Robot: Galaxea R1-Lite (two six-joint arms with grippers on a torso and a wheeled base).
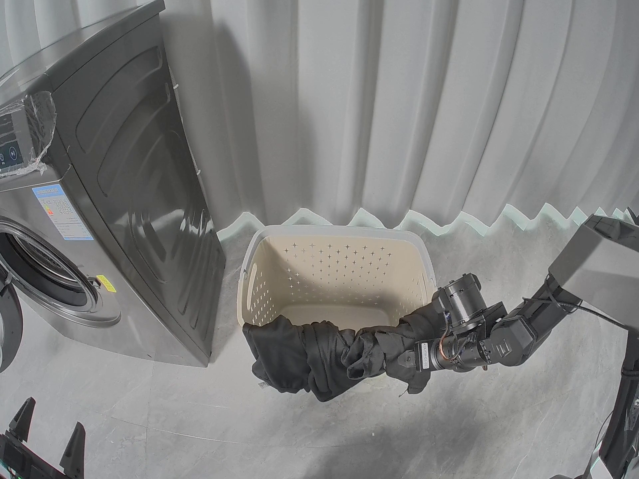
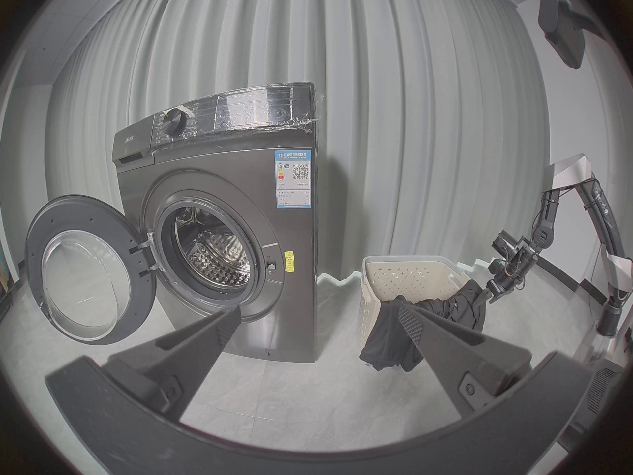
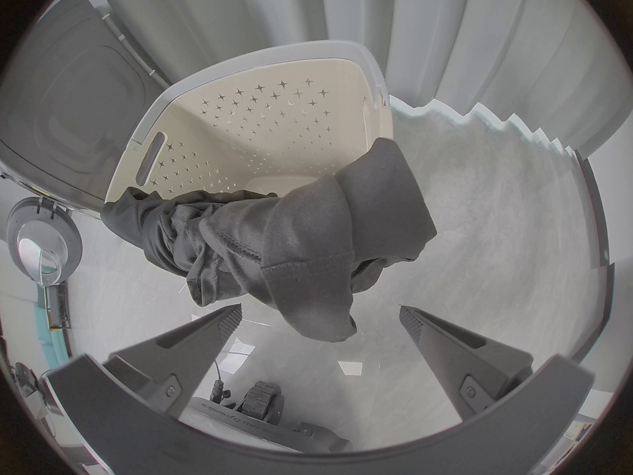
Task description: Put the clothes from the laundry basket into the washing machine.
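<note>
Pickup step, seemingly. Garment (image 1: 313,357) is lying over basket (image 1: 333,229) rim, lower centre; right gripper (image 3: 320,313) is gaping wide at its end, holding nothing. Next, likely: closing on garment, lifting toward washing machine (image 1: 133,154)

Right gripper (image 3: 318,309) open (jaws wide), extended forward, left gripper (image 2: 318,311) open, low

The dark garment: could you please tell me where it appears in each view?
Head view: dark garment over the near rim of the basket, lower centre.
Left wrist view: garment hanging off the basket beside the washing machine.
Right wrist view: garment mid-picture, across the basket's rim.
Shared landmark: the cream basket.
</note>
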